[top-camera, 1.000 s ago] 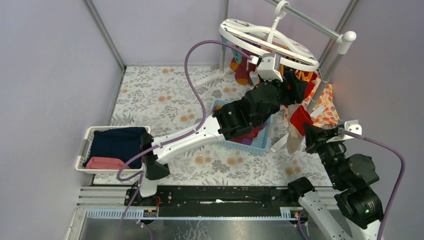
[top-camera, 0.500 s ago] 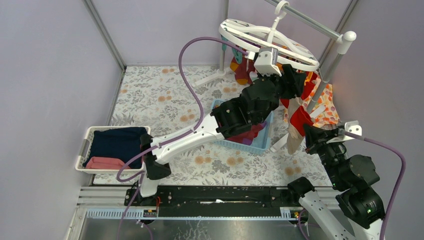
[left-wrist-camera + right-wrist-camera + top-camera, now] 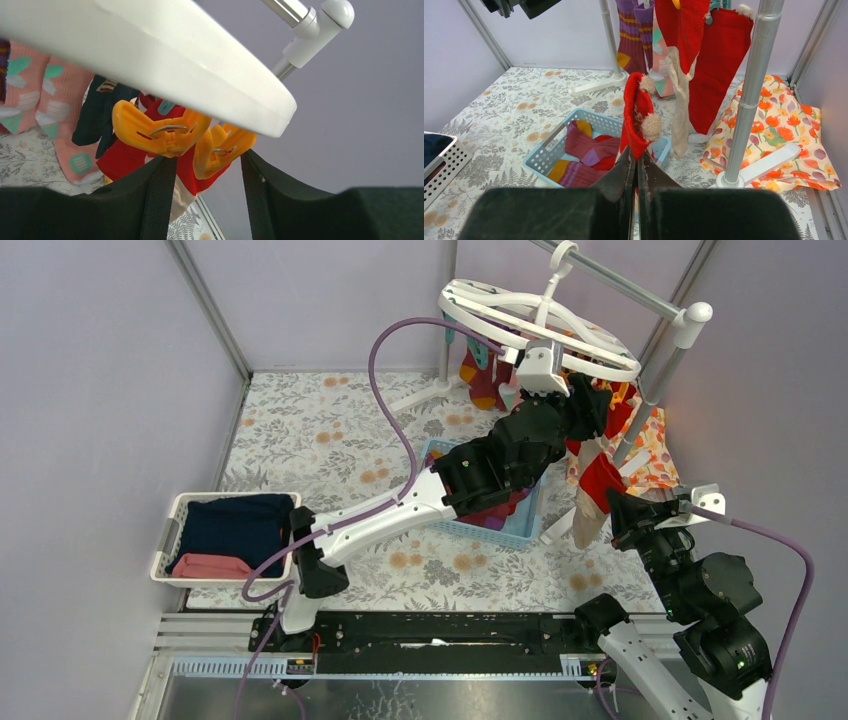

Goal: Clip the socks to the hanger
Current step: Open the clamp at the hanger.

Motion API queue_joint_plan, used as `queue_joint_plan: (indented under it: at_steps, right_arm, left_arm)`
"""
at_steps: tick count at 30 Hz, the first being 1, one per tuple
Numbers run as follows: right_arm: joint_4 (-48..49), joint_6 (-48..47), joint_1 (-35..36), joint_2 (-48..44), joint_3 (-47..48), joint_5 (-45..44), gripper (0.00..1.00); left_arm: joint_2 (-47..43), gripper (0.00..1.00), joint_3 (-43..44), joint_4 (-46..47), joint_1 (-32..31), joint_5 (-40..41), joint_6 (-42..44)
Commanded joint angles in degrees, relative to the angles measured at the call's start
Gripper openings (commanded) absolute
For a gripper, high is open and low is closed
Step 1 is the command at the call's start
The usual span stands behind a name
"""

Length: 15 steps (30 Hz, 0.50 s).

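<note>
The white hanger [image 3: 540, 325] hangs from the rack bar; its ring fills the top of the left wrist view [image 3: 150, 55]. Two orange clips [image 3: 160, 132] dangle under it. My left gripper [image 3: 206, 160] is open just below the ring, with the right-hand orange clip [image 3: 222, 147] between its fingertips, untouched. In the top view it sits at the ring's right side [image 3: 590, 400]. My right gripper [image 3: 636, 162] is shut on a red sock [image 3: 636, 120] with beige pompoms, held upright below the hanger [image 3: 600, 478]. Red [image 3: 719, 55], purple striped [image 3: 629, 35] and pink [image 3: 55, 100] socks hang clipped.
A blue basket [image 3: 544, 155] with maroon and red socks stands on the floral mat. The grey rack pole [image 3: 751, 85] rises right of my right gripper, with the orange floral cloth [image 3: 794, 130] at its foot. A white basket [image 3: 170, 540] with folded navy and pink cloth is at the left.
My left gripper has barely moved under the hanger ring. The right gripper with the red sock has barely moved.
</note>
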State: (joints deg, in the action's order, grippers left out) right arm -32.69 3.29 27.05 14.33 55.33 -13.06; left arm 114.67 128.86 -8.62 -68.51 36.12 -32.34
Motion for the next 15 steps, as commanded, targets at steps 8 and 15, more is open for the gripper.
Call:
queue_joint_plan:
  at_steps: [8, 15]
  right_arm:
    - [2.4, -0.1, 1.3, -0.4, -0.1, -2.2, 0.00]
    - [2.4, -0.1, 1.6, -0.4, -0.3, -2.3, 0.00]
  left_arm:
    - [0.6, 0.53, 2.7, 4.8, 0.4, 1.2, 1.6]
    - [0.5, 0.53, 2.8, 6.1, 0.4, 0.6, 2.3]
